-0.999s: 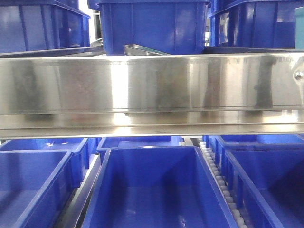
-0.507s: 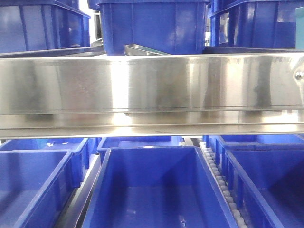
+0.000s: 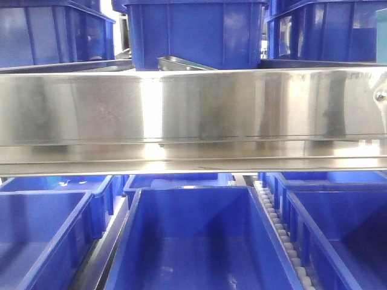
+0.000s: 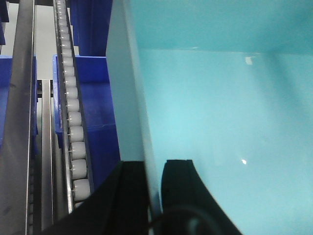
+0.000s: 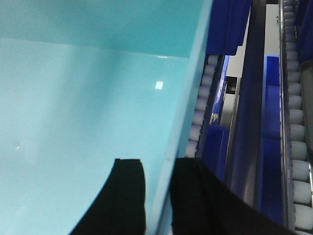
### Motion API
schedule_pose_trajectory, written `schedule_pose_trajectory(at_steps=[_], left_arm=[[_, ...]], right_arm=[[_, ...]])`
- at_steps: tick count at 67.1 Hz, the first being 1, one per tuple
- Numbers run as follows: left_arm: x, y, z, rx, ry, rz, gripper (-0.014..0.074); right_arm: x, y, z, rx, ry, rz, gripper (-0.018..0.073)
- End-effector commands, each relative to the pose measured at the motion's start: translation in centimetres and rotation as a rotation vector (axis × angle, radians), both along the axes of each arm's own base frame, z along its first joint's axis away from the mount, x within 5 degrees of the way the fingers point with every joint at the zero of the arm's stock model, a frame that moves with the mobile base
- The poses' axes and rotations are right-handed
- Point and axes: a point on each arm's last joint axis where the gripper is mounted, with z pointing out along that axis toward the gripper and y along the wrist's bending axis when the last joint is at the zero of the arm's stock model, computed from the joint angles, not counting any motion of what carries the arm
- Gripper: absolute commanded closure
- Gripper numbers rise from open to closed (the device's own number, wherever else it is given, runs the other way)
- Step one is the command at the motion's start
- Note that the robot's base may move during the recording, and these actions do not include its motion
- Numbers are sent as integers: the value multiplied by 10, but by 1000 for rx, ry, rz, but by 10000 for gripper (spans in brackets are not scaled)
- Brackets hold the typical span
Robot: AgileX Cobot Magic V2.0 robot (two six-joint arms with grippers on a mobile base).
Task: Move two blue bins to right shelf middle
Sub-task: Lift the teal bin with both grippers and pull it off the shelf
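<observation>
blue bin [image 3: 193, 241] sits at the far right edge of the front view, above the steel beam [image 3: 193, 115], long axis running near to far along the roller track [image 4: 73, 127]; left gripper [image 4: 154, 169] is clenched over its left wall, right gripper [image 5: 159, 169] over its right wall, so the bin lies between the two arms, neither nearer. bin looks empty, smooth-walled, rigid plastic; teal from the front, pale cyan in both wrist views.
</observation>
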Motion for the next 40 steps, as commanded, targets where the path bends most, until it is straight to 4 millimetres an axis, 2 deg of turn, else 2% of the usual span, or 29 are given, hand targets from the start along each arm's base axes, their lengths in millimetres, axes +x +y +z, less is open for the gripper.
schedule_pose_trajectory(at_steps=[1,40], left_arm=[[-5,3,11,-18,-68,0,707],[-5,3,11,-18,-68,0,707]], right_arm=[[2,-7,6,-33,-59,-38,711],[2,-7,6,-33,-59,-38,711]])
